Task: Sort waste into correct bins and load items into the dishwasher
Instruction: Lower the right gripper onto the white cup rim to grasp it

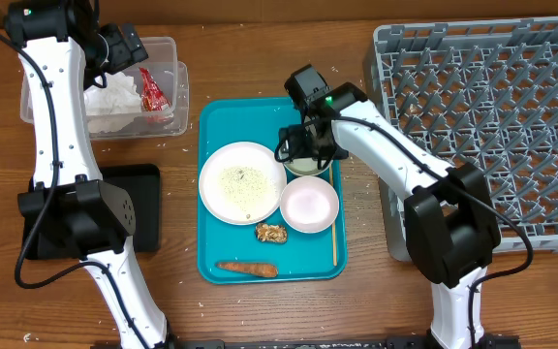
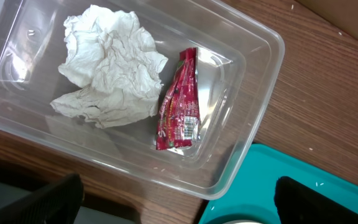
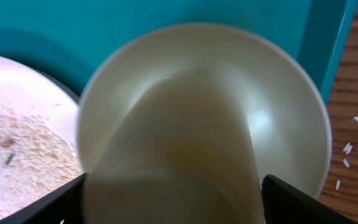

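My right gripper (image 1: 307, 147) is over the teal tray's far right part, open, with one finger on each side of a pale cup (image 1: 309, 165). In the right wrist view the cup (image 3: 179, 124) fills the space between the fingers (image 3: 297, 200), with a thin gap on the right. A large plate (image 1: 241, 182) with rice crumbs, a pink bowl (image 1: 309, 205), a brown chunk (image 1: 271, 233) and a carrot piece (image 1: 247, 269) lie on the tray. My left gripper (image 1: 127, 46) hangs open and empty by the clear tub (image 2: 253, 106), which holds a crumpled napkin (image 2: 107, 65) and a red wrapper (image 2: 179, 102).
The grey dish rack (image 1: 492, 126) stands at the right. The black tray (image 1: 134, 208) lies at the left, partly behind my left arm. A thin stick (image 1: 334, 237) lies along the right edge of the teal tray (image 1: 211, 126). Rice crumbs dot the wood.
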Tool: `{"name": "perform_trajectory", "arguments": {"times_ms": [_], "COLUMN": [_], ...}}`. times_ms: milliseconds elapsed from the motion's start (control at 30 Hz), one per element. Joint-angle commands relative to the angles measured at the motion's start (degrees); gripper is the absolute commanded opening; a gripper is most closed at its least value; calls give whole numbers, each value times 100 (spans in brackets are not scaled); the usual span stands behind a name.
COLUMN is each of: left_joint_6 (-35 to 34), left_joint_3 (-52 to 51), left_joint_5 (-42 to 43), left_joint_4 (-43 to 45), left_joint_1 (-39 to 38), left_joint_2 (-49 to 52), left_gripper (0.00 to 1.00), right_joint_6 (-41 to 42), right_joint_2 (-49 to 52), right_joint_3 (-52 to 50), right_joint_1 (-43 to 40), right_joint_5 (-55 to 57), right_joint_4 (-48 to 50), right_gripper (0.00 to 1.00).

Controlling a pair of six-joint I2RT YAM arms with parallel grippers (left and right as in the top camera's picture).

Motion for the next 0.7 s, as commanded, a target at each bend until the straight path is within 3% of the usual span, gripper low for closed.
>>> {"name": "perform_trajectory", "arguments": {"times_ms": [0, 267, 467, 667], "left_joint_6": [-37, -35, -37, -37], "left_joint_3": [-22, -22, -22, -22], "left_joint_5": [4, 4, 4, 4], "left_joint_4": [13, 13, 13, 13], "left_joint_1": [-22, -22, -22, -22], "left_joint_2": [59, 59, 59, 59], "left_gripper": [100, 100, 100, 100], "right_joint_6": [52, 125, 122, 116], "right_joint_2": [-26, -26, -46, -114], "right_joint_3": [-70, 17, 396, 1410], "right_joint_1": [-4, -4, -13, -203], "right_joint_5": [-31, -28, 20, 466], "right_joint_4": [107, 144, -166, -1005], "right_gripper": [86, 63, 61, 57]}}
